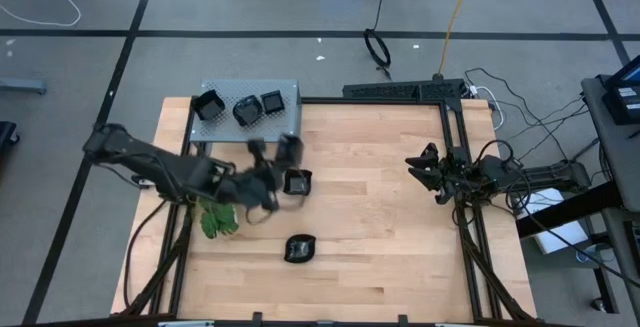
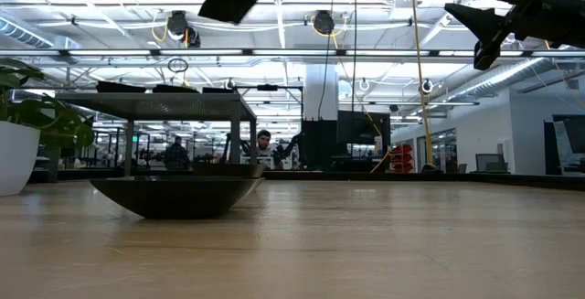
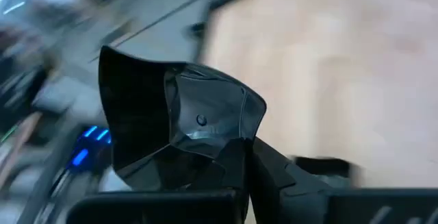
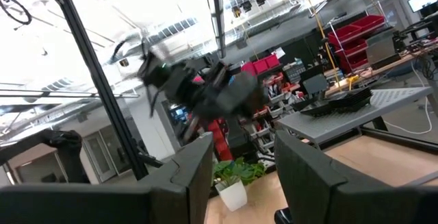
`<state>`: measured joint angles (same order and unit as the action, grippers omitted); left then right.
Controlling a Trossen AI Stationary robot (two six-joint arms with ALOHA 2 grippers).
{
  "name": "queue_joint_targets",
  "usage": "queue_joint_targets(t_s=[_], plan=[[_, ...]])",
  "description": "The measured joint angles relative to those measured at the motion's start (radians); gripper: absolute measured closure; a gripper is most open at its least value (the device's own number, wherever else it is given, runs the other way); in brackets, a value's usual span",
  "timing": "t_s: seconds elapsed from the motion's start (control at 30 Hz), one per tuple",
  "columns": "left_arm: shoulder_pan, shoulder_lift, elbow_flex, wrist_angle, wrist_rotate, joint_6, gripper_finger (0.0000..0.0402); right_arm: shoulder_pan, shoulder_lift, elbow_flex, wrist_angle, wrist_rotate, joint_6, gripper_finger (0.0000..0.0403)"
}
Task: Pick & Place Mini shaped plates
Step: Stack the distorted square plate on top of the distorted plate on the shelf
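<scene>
Above table centre, left gripper (image 1: 285, 179) clamps square black mini plate (image 1: 298, 180) (lifted, tilted). Right gripper (image 1: 418, 170) parked at right edge, fingers apart, empty.

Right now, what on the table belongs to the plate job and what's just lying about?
Job:
- black mini plate gripped in the left hand
- three mini plates on the perforated metal shelf
- leaf-shaped plate on the wooden table

Lying about:
- green plant
- right hand, open, idle at the table's right edge
</scene>
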<state>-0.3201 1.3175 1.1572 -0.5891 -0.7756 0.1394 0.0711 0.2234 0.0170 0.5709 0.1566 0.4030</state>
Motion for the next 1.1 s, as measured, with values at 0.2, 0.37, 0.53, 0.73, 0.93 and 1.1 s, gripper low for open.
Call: queue_joint_targets(t_s=[0.2, 0.37, 0.53, 0.73, 0.93, 1.1], plan=[[0.115, -0.097, 0.000, -0.091, -0.171, -0.093, 0.0389, 0.000, 0.000, 0.000, 0.000, 0.000, 0.000, 0.0259], [0.270, -0.176, 0.000, -0.241, -0.181, -0.232, 0.0396, 0.000, 0.000, 0.000, 0.000, 0.000, 0.000, 0.0259], [0.441, -0.220, 0.000, -0.371, -0.109, -0.330, 0.0389, 0.000, 0.000, 0.000, 0.000, 0.000, 0.000, 0.0259], [0.650, -0.217, 0.000, -0.480, 0.047, -0.401, 0.0394, 0.000, 0.000, 0.000, 0.000, 0.000, 0.000, 0.0259], [0.799, -0.200, 0.000, -0.571, 0.104, -0.439, 0.0395, 0.000, 0.000, 0.000, 0.000, 0.000, 0.000, 0.0259], [0.893, -0.198, 0.000, -0.644, 0.163, -0.461, 0.0392, 0.000, 0.000, 0.000, 0.000, 0.000, 0.000, 0.0259]])
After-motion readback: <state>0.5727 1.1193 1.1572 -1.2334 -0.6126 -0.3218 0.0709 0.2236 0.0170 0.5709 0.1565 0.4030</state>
